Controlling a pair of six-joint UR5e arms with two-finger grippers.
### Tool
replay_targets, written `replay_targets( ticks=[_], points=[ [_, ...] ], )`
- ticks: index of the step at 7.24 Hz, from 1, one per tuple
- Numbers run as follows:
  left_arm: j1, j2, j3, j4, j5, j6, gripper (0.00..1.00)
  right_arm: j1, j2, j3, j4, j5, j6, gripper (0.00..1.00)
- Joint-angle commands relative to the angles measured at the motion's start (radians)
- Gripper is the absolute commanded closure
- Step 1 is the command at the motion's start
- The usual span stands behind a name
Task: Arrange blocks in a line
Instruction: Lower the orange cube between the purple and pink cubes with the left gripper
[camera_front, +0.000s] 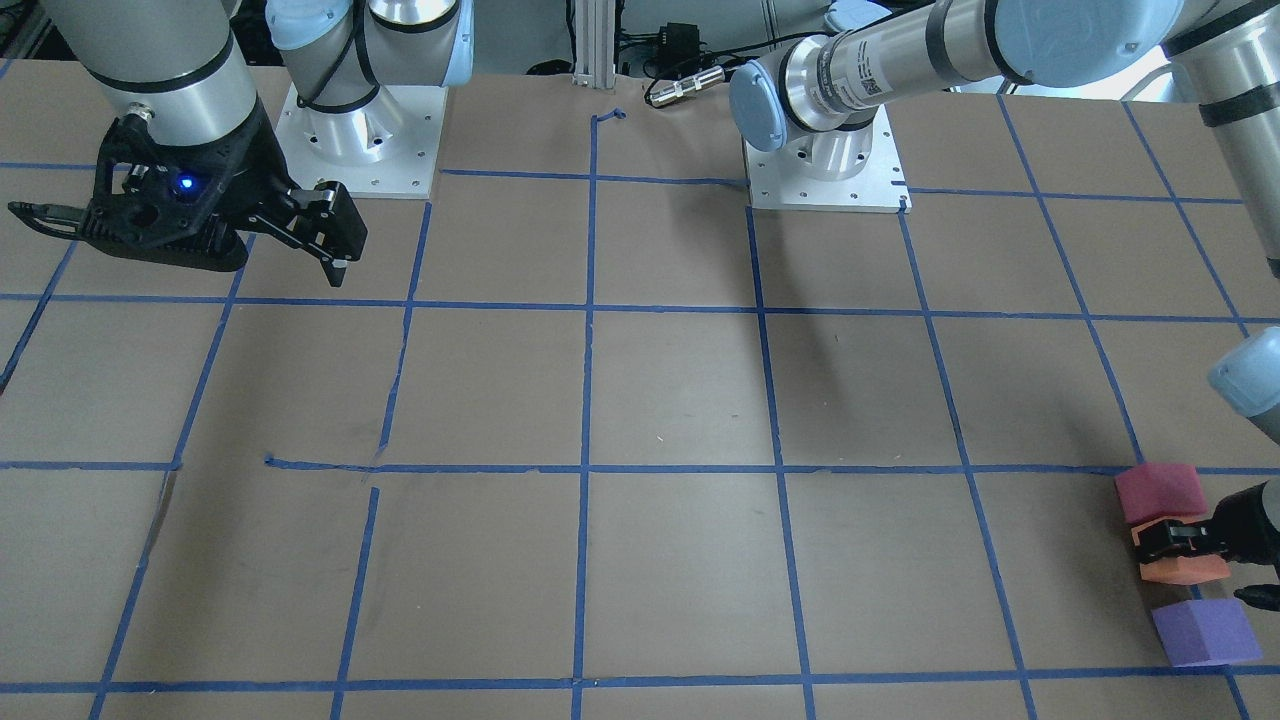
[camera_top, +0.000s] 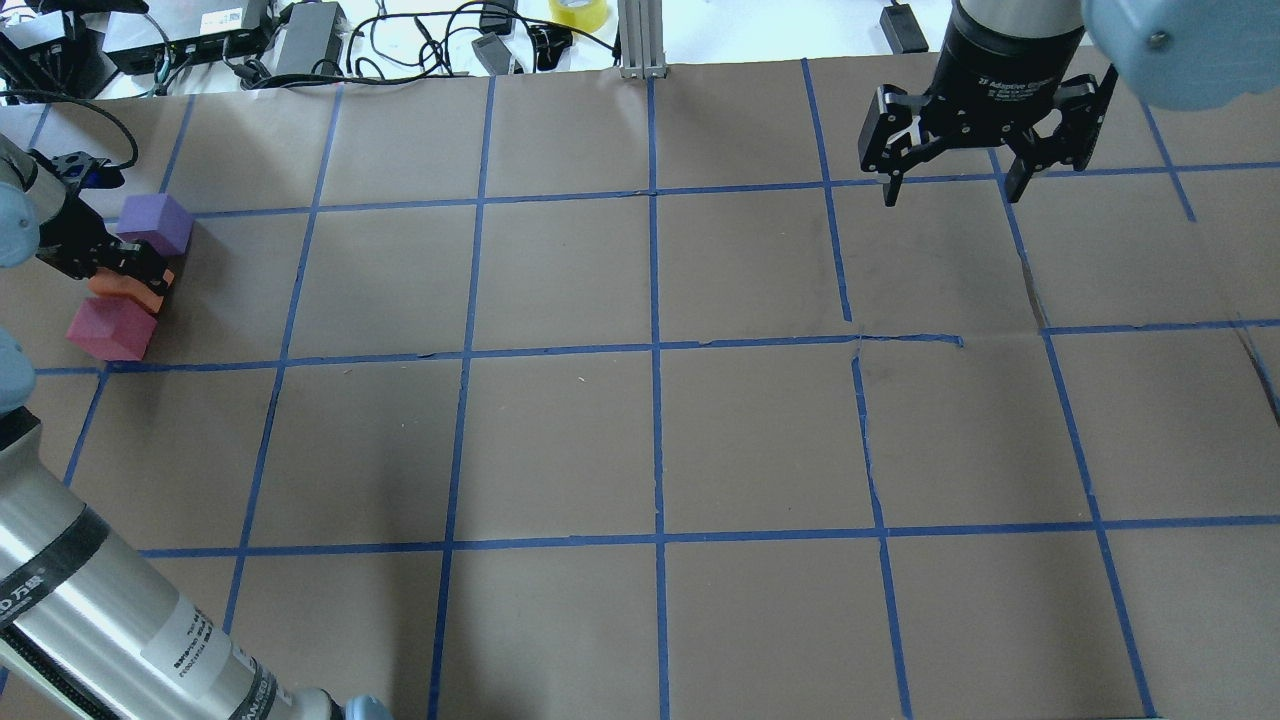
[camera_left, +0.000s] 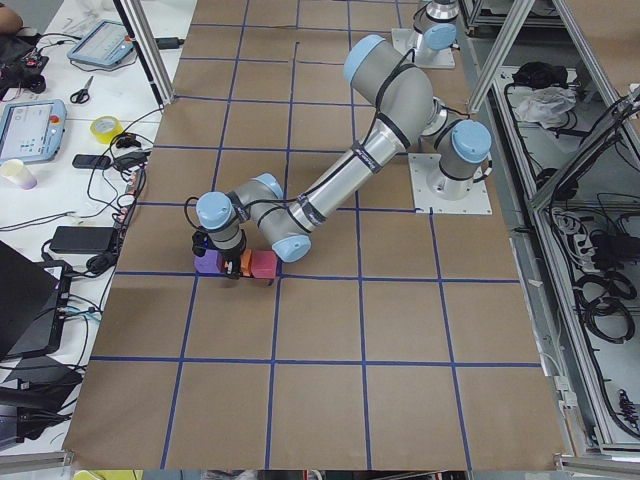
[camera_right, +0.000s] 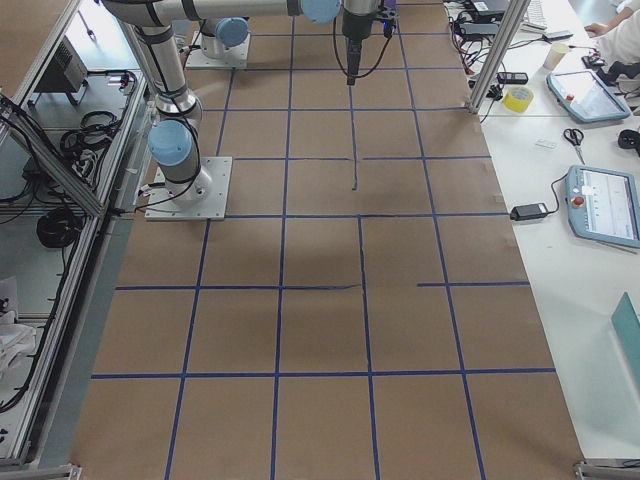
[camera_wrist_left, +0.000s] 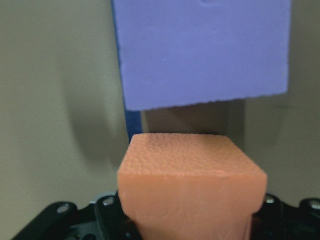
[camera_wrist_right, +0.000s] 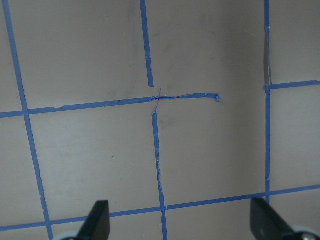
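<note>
Three foam cubes stand in a short row at the table's left end: the pinkish-red block, the orange block in the middle, and the purple block. My left gripper reaches in low and is shut on the orange block. In the left wrist view the orange block sits between the jaws, with the purple block just beyond it across a small gap. My right gripper hangs open and empty above the far right of the table.
Brown paper with a blue tape grid covers the table. The arm bases are bolted on at the robot's side. Cables and a tape roll lie beyond the far edge. The right wrist view shows only bare paper and tape.
</note>
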Motion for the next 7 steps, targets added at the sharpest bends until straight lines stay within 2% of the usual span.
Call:
replay_targets(
  ticks=[1, 2, 3, 4, 5, 6, 7],
  points=[
    [0.001, 0.001, 0.007, 0.003, -0.007, 0.007, 1.00, 0.001, -0.001, 0.000, 0.004, 0.001, 0.002, 0.00],
    [0.000, -0.003, 0.005, 0.015, -0.006, 0.004, 1.00, -0.001, -0.001, 0.000, 0.004, 0.001, 0.000, 0.00],
    [0.000, -0.010, 0.004, 0.020, -0.006, 0.001, 0.81, -0.001, -0.004, 0.000, 0.016, -0.001, 0.000, 0.00],
    [0.000, -0.010, -0.001, 0.020, -0.007, -0.005, 0.77, -0.001, -0.002, 0.000, 0.016, 0.002, 0.003, 0.00],
    [0.000, -0.011, -0.003, 0.020, -0.007, -0.006, 0.45, -0.001, -0.004, 0.000, 0.014, 0.001, 0.002, 0.00],
    [0.001, -0.007, -0.013, 0.020, -0.006, -0.002, 0.00, -0.001, -0.008, 0.000, 0.016, 0.001, -0.002, 0.00],
    [0.000, 0.006, -0.013, 0.018, 0.005, -0.003, 0.00, 0.001, -0.004, 0.002, 0.016, 0.005, -0.003, 0.00]
  ],
)
